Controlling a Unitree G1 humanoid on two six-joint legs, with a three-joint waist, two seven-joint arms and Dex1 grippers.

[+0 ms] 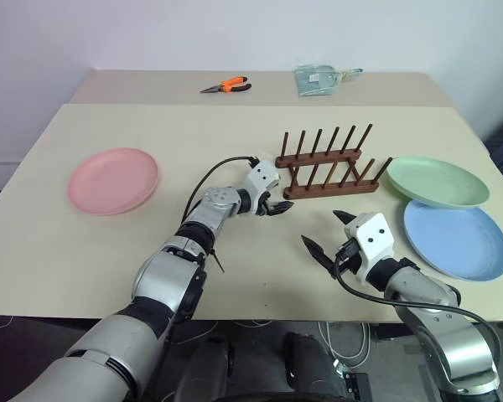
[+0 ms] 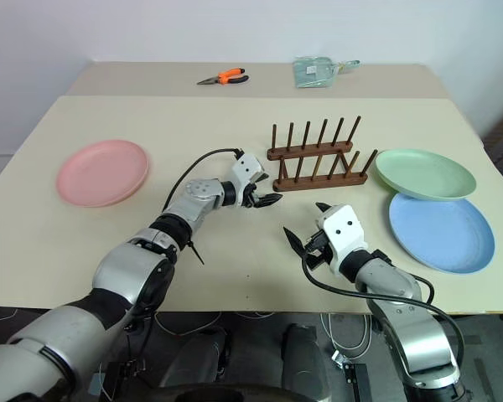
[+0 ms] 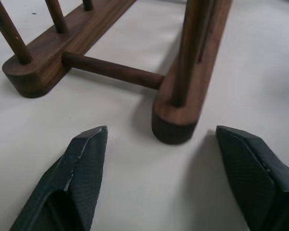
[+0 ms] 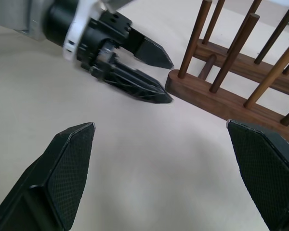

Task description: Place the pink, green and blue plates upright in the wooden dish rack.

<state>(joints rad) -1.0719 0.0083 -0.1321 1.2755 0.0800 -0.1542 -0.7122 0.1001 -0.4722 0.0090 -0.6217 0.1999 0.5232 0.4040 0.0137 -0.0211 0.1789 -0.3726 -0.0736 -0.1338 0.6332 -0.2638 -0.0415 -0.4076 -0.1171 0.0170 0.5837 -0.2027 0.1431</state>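
A small dark wooden dish rack (image 1: 329, 165) stands near the middle of a pale bench (image 1: 235, 126), its thin pegs upright and every slot empty. Just to its right a green plate (image 1: 437, 181) lies flat, its near rim overlapping a blue plate (image 1: 455, 239) nearer the robot. A pink plate (image 1: 113, 180) lies flat well apart on the left side of the bench. The left tool (image 1: 276, 205) sits low at the near left end of the rack, its two black fingers (image 3: 82, 168) spread and empty, one on each side of the end of the near rail. The right tool (image 2: 308, 226) hovers in front of the rack, fingers spread wide, holding nothing. Orange-handled pliers (image 1: 227, 85) and a clear packet (image 1: 318, 79) lie at the far edge. No plate is racked yet; the step in hand looks like steadying or nudging the rack. The next move likely calls for a tool to reach a plate, pinch its rim and tilt it upright between two pegs
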